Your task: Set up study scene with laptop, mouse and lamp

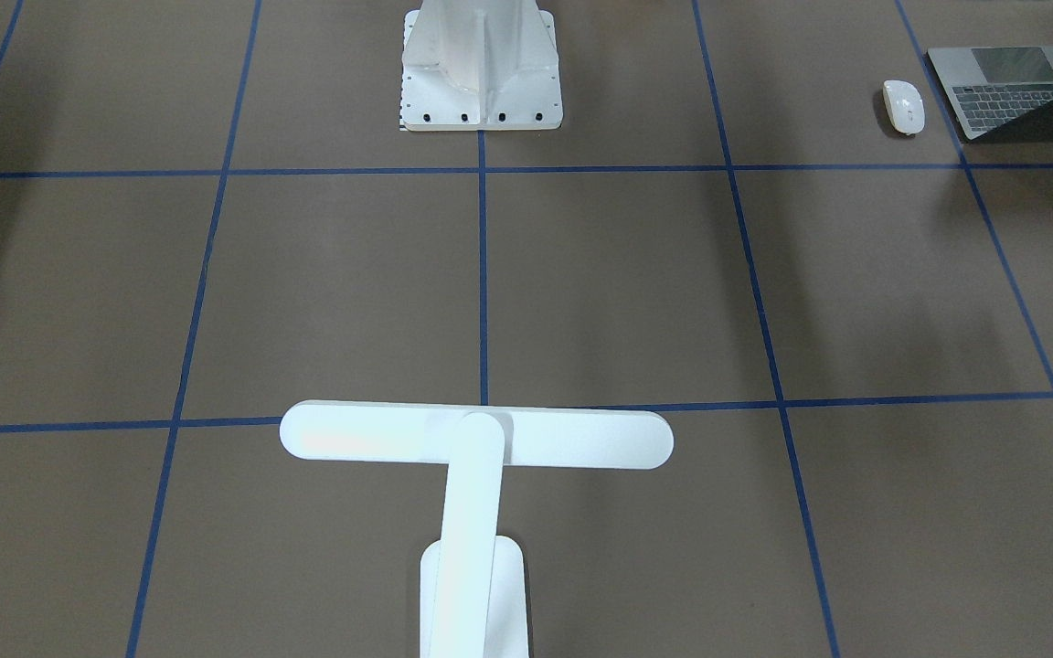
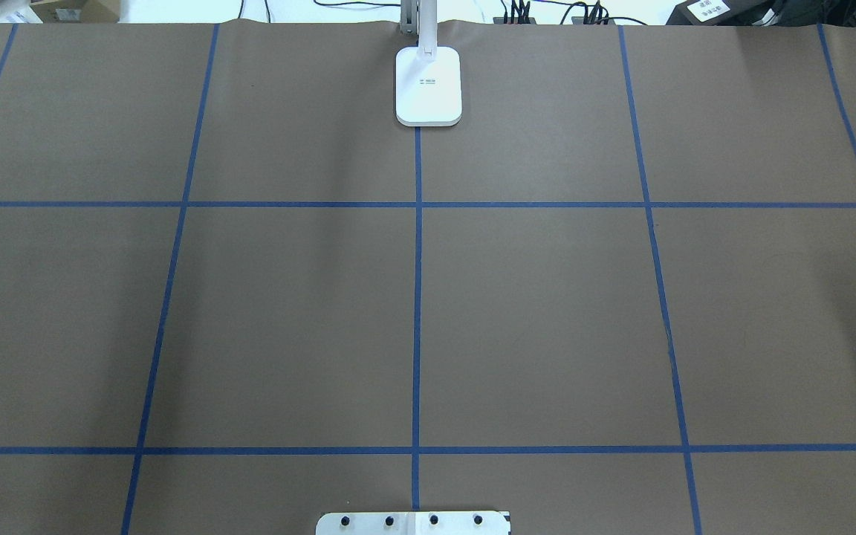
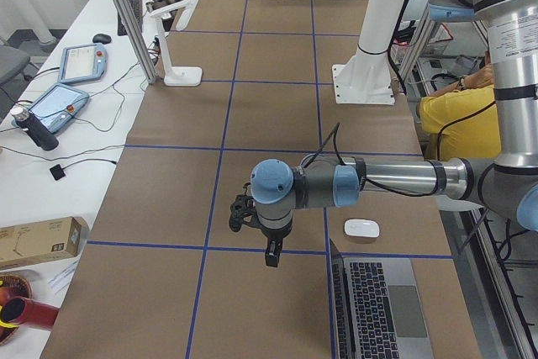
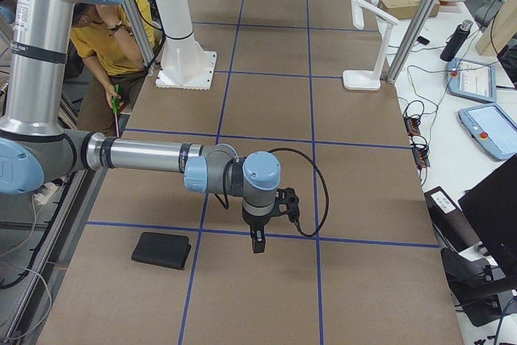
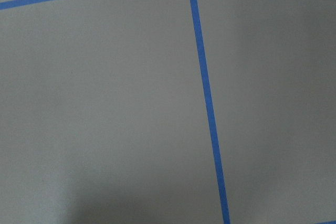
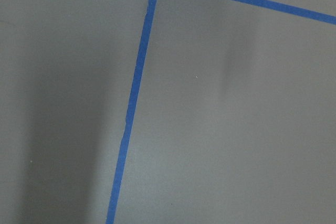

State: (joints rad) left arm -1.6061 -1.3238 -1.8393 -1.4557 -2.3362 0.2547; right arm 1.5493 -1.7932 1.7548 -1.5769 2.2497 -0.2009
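Judging by how the things lie, the first pick is due. The left claw [image 3: 271, 260] and right claw [image 4: 256, 244] hang over the bare brown table [image 2: 547, 297]; spread or pressed together, one cannot tell. The slim grey metal laptop [image 1: 1011, 91] and glossy oval mouse [image 1: 903, 106] sit side by side at the robot's left end. The white T-shaped lamp [image 1: 476, 439] stands mid far edge. The slick mouse likely wants a centred, gentle pinch.

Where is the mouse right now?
The mouse lies at the front-facing view's top right, on the robot's left side, just beside the open laptop.
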